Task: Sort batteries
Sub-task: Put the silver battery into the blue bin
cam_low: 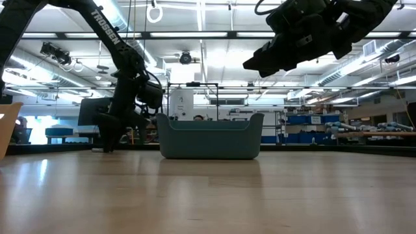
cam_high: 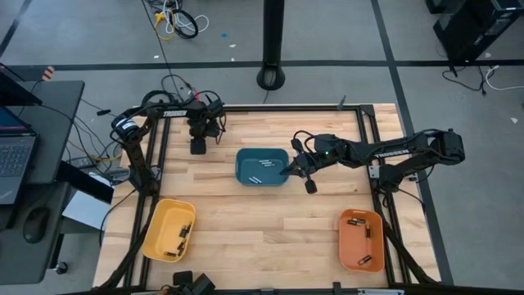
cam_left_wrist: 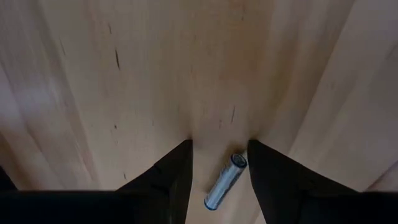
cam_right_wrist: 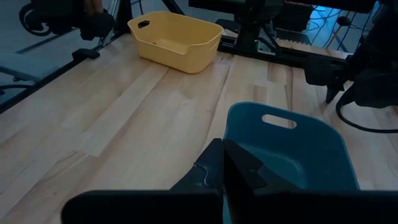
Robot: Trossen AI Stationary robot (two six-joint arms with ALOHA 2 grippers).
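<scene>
I have the wooden table [cam_high: 262, 229] in full sight from above, with three trays on it: a blue tray [cam_high: 262, 167] near the middle, a yellow tray [cam_high: 169, 230] toward the near left corner and an orange tray [cam_high: 361, 239] toward the near right. The yellow and orange trays each hold a few batteries already; the blue tray [cam_right_wrist: 292, 149] shows several pale streaks on its floor in the high view, which I take for cells not yet sorted. The right gripper [cam_high: 310, 185] hangs just beside the blue tray's right edge, fingers pressed together with nothing between them that I can see. The left gripper [cam_high: 197, 146] is at the far left of the table, pointing down at bare wood, well apart from all three trays. The relation that matters is in the left wrist view: one battery [cam_left_wrist: 225, 181] lies on the wood between the left fingers [cam_left_wrist: 165, 180], which stand apart on either side of it and do not appear to touch it. Its long axis runs roughly along the gap, tilted a little toward one finger. I judge the left arm the nearer by far, and a plain closing should catch the cell across its width, though the tilt may roll it.
</scene>
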